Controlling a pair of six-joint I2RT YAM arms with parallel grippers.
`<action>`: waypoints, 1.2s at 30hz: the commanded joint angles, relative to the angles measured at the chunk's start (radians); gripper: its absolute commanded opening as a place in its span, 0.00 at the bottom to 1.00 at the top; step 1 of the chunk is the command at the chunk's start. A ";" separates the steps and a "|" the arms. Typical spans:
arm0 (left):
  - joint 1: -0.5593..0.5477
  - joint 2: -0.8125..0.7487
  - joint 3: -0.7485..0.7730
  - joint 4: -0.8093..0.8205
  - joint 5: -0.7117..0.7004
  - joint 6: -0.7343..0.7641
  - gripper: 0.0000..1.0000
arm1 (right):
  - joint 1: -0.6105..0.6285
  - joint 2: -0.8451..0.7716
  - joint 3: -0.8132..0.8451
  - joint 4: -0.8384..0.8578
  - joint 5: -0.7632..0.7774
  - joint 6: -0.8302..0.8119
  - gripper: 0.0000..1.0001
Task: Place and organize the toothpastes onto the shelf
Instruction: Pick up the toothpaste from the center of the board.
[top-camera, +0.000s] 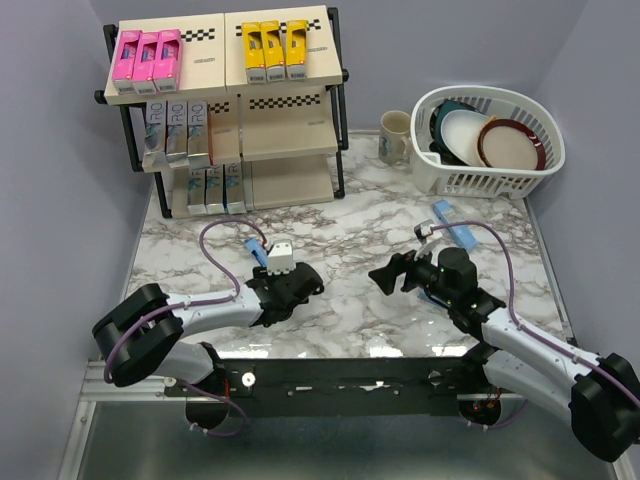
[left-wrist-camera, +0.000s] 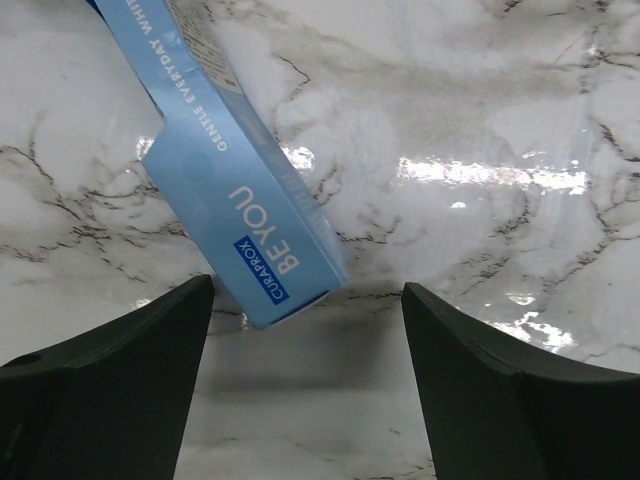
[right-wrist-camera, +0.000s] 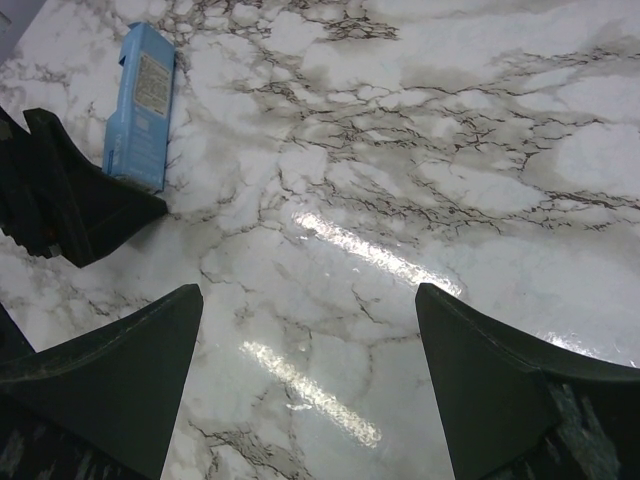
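Both arms are empty-handed right now. The left gripper (left-wrist-camera: 308, 290) is spread wide, low over the desk (top-camera: 350, 230). One end of a light blue toothpaste carton (left-wrist-camera: 250, 200) lies flat between its fingers, nearer the finger on the view's left. The right gripper (right-wrist-camera: 308, 292) is wide too, over the marble close by. On the shelf (top-camera: 290, 140), pink cartons (top-camera: 148, 55) and yellow cartons (top-camera: 275, 48) share the top tier, silver cartons (top-camera: 175, 130) stand middle-left, and bottom-tier cartons (top-camera: 208, 188) stand lower left.
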 joint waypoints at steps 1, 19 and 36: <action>-0.039 -0.005 0.020 0.034 -0.112 -0.154 0.91 | -0.005 0.010 -0.007 0.026 -0.008 -0.001 0.96; -0.057 0.216 0.157 -0.173 -0.309 -0.447 0.61 | -0.006 0.005 -0.005 0.018 -0.008 -0.009 0.96; -0.301 0.191 0.257 -0.192 -0.406 -0.036 0.37 | -0.005 0.023 -0.013 0.071 -0.086 0.071 0.96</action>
